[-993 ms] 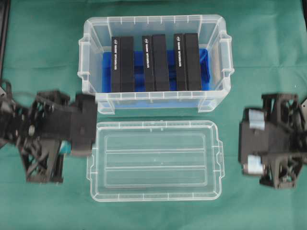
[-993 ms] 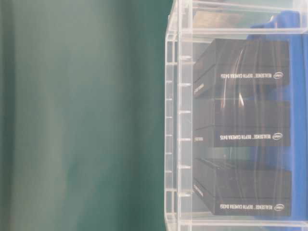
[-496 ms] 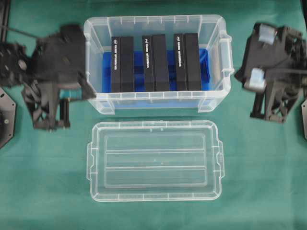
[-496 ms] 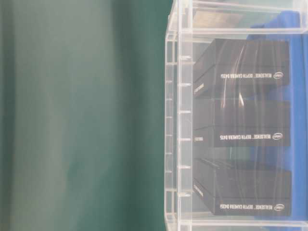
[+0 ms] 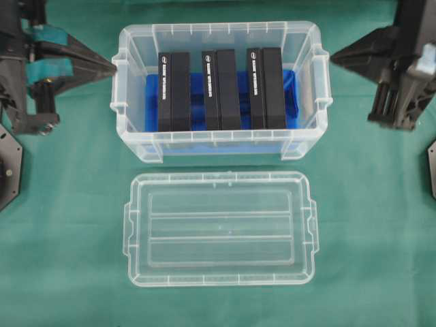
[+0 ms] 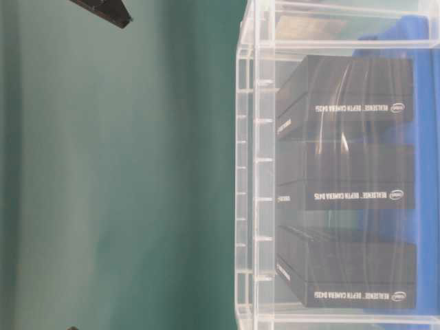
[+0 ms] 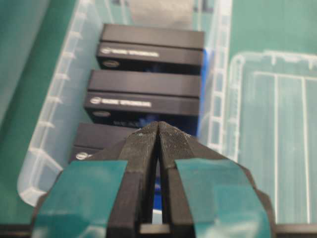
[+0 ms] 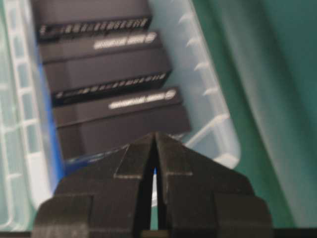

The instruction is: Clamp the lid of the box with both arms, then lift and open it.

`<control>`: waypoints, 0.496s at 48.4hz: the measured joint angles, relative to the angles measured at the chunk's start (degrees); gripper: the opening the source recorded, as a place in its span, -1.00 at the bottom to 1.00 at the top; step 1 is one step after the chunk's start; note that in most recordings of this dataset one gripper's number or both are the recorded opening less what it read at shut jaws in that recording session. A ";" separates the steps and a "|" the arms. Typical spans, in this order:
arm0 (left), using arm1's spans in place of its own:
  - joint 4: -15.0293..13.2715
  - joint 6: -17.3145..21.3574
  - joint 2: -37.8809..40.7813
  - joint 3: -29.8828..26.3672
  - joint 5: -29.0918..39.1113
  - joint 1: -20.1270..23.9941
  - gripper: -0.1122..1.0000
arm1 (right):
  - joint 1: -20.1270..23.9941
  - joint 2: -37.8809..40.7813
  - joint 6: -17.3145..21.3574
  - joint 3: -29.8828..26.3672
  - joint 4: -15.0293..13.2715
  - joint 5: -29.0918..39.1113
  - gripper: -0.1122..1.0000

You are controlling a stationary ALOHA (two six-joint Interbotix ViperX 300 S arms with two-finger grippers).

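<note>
The lid (image 5: 219,228) lies flat on the green cloth (image 5: 68,225), just in front of the box (image 5: 219,88) and apart from it; it is a clear rectangular panel with rounded corners, a raised rim, two lengthwise ridges and small tabs on its short sides; the box is a deep clear tub with a blue lining (image 5: 196,95) and three black cases (image 5: 218,87) standing side by side; the left gripper (image 5: 109,67), teal-taped, points at the box's left wall with its tips pressed together on nothing; the right gripper (image 5: 335,56) sits beside the right wall, likewise closed and empty.
</note>
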 measured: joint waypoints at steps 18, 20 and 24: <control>-0.18 3.16 -3.08 7.47 -9.67 2.81 -0.77 | -8.61 -4.22 -0.18 8.96 -1.23 -14.59 -0.79; -0.09 3.16 -3.08 8.00 -10.20 3.08 -0.77 | -9.14 -4.22 -0.18 9.67 -1.14 -15.38 -0.79; -0.18 3.34 -3.16 8.88 -11.34 3.52 -0.77 | -9.93 -4.31 -0.18 10.81 -1.23 -17.05 -0.79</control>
